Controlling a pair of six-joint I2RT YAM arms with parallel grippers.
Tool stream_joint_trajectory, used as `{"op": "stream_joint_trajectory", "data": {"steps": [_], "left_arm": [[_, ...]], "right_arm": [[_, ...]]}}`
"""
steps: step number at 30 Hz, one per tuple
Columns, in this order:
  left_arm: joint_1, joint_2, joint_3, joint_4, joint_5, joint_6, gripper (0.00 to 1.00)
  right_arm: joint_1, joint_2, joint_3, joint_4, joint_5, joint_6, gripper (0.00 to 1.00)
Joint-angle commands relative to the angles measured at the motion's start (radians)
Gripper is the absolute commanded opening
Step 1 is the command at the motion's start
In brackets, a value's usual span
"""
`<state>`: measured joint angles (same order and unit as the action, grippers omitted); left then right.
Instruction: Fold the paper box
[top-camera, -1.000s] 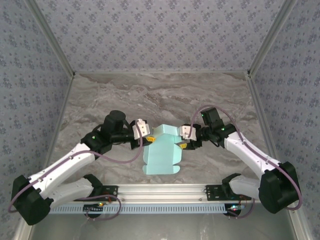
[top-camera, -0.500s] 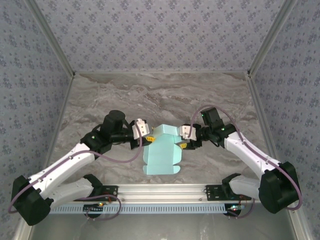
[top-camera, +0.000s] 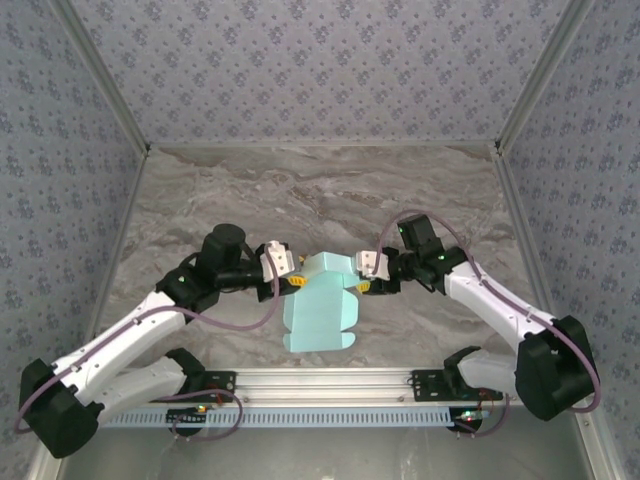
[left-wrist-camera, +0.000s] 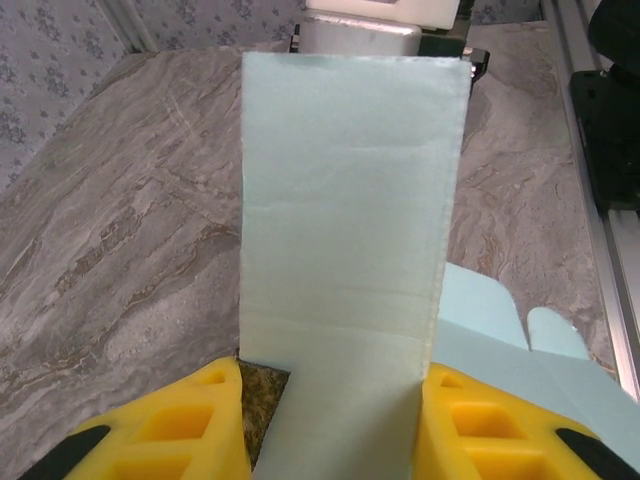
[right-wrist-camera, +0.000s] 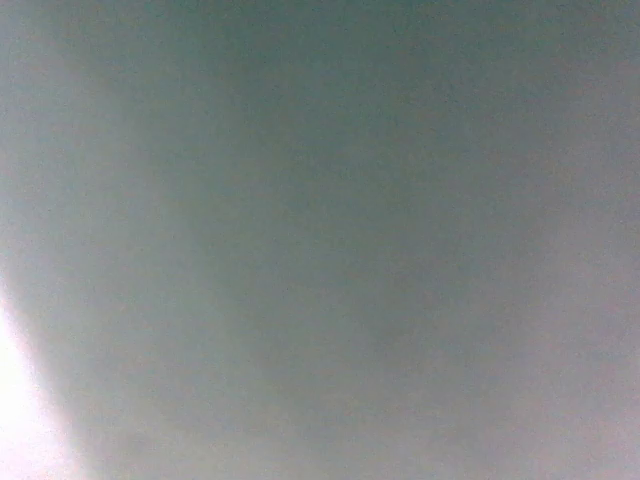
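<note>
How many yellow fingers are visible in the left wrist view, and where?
2 left fingers: one at lower left beside the paper box, one at lower right. None seems hidden.

One paper box; two arms; one table.

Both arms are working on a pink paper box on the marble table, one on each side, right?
No, the paper box is pale cyan-blue, not pink, as the top external view shows. The left gripper and right gripper do flank it, one on each side, on the marble table.
</note>
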<state>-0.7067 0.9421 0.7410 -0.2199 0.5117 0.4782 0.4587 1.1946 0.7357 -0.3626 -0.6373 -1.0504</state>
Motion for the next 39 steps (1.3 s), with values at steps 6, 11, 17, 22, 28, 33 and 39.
{"op": "stream_joint_trajectory", "data": {"steps": [6,11,17,22,28,33,39], "left_arm": [[0.000,-0.022,0.006,0.077,0.027,-0.015,0.25],[0.006,-0.051,0.032,0.053,-0.027,0.020,0.24],[0.008,-0.089,0.026,0.070,0.071,0.034,0.24],[0.008,-0.126,-0.015,0.129,0.103,0.033,0.24],[0.008,-0.118,-0.024,0.166,0.141,0.018,0.24],[0.007,-0.112,-0.026,0.176,0.154,0.011,0.24],[0.007,-0.108,-0.030,0.189,0.153,0.004,0.25]], "right_arm": [[0.006,-0.085,-0.054,0.058,-0.007,-0.002,0.61],[0.001,-0.103,-0.068,0.050,-0.063,0.009,0.84],[-0.034,-0.128,-0.068,0.087,-0.170,0.027,0.78],[-0.177,-0.196,-0.117,0.216,-0.439,0.137,0.76],[-0.184,-0.202,-0.116,0.220,-0.474,0.142,0.74],[-0.181,-0.194,-0.099,0.189,-0.489,0.125,0.63],[-0.179,-0.191,-0.092,0.165,-0.485,0.101,0.43]]}}
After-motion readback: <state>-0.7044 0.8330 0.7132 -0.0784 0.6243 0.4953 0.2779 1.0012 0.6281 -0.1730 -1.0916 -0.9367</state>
